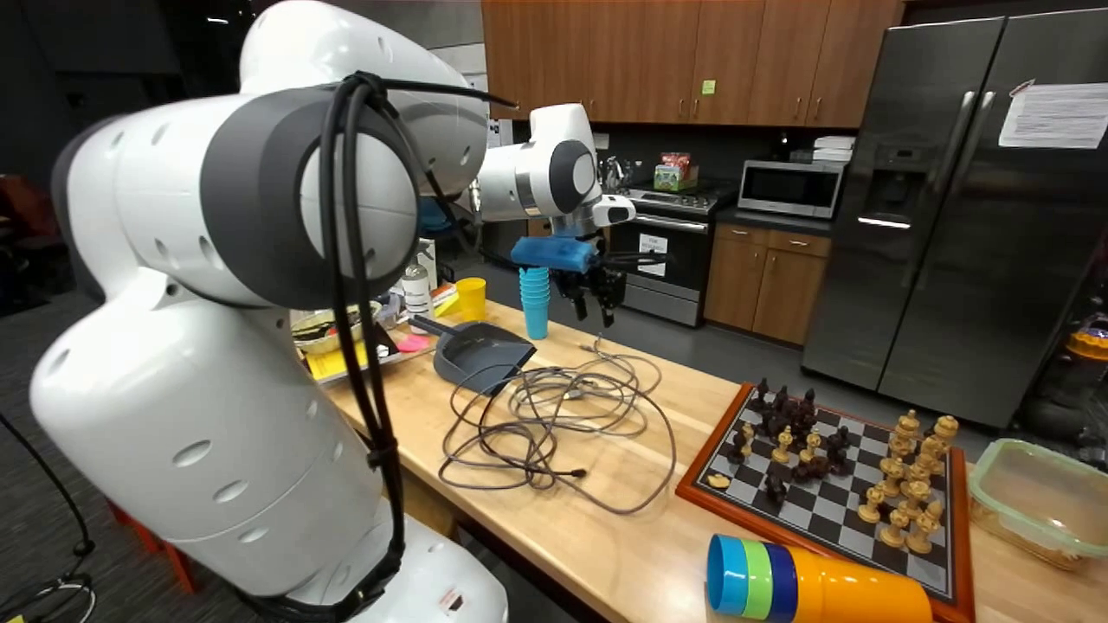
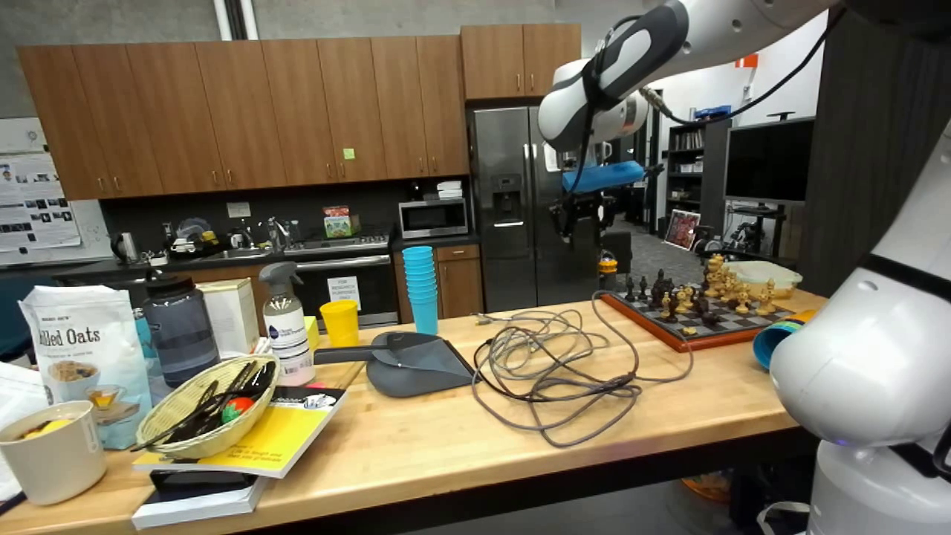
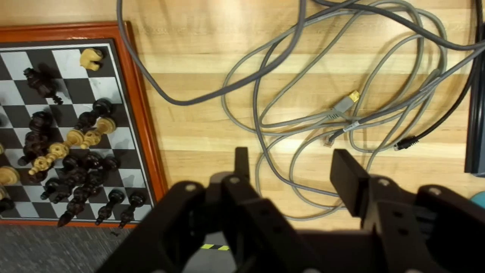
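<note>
Black two-fingered gripper [image 3: 293, 174] parted and holding nothing, I hover above the pale wooden table [image 2: 416, 446], where thin grey and black cables [image 2: 615, 384] sprawl tangled, one loop [image 3: 183, 102] reaching toward the red-framed chessboard [image 3: 146, 113]. "Oats" reads on a white pouch [image 2: 74, 323]; among the cables a gold-tipped grey plug [image 3: 345, 103] lies slantwise, pointing to the wrist view's upper right.

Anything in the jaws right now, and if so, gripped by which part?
Nothing is held. In the wrist view the jaws stand apart with no object between them; the tangled cables lie on the table below.
</note>
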Controlling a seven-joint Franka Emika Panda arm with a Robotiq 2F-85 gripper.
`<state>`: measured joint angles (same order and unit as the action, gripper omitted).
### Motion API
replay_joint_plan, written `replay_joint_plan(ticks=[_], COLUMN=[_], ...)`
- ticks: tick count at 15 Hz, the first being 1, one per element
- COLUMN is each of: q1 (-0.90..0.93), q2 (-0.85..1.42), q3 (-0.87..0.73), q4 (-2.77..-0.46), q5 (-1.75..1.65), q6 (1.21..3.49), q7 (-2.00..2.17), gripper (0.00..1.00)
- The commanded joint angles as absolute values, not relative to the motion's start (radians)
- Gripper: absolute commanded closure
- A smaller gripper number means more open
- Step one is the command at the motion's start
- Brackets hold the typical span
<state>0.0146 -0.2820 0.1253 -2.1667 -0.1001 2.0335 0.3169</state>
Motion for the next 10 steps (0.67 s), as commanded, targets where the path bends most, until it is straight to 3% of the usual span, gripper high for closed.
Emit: replay_joint_plan(ticks=[1,3,10], q1=[0.004,-0.013,-0.118], q2=[-0.36,-0.385,-0.449], q3=[0.065,0.024,-0.135], q4=[-2.271,-2.34,-2.559], q5=[-0.08,-0.084,-0.097], q6=[2.032,2.033,2.007], q7=[0.219,0.158,-0.034], gripper=[0.1,0.01,0.0])
